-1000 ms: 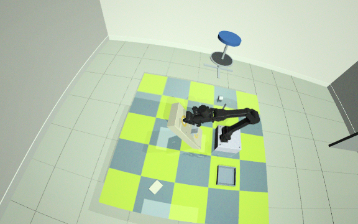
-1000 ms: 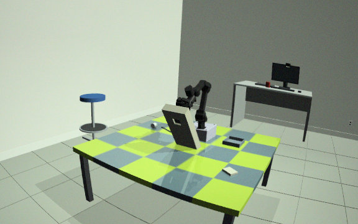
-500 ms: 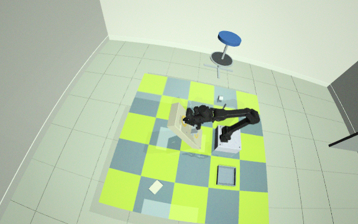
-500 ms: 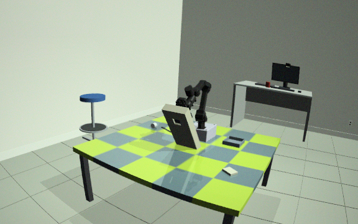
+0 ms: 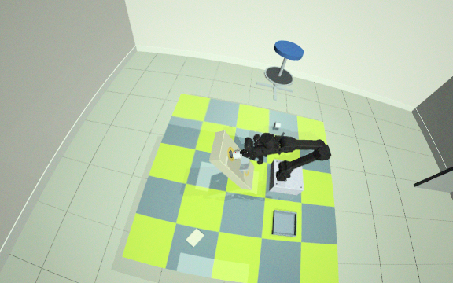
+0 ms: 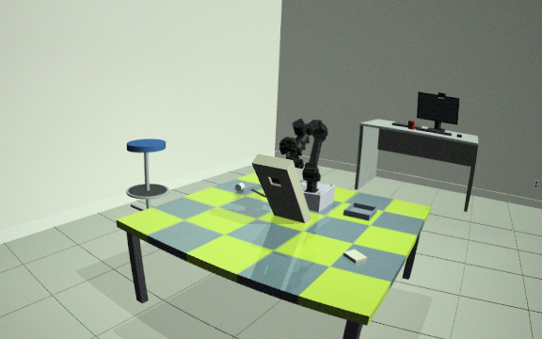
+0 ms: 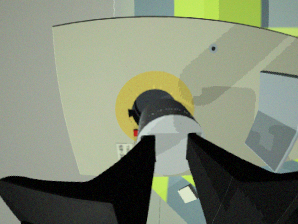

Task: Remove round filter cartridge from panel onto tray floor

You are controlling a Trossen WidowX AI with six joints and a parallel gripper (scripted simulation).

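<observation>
Panel, arm and tray on the table

The service panel (image 5: 230, 159) stands tilted on the table (image 5: 163, 236), the arm's base (image 5: 287, 181) just beside it; the tray (image 5: 285, 223) lies near that base, well apart from the panel.

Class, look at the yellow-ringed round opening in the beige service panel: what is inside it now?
The yellow-ringed opening in the beige service panel still holds the inner end of the filter cartridge. The pale round filter cartridge, clamped in the black gripper, hides its lower part, and its depth cannot be seen.
</observation>
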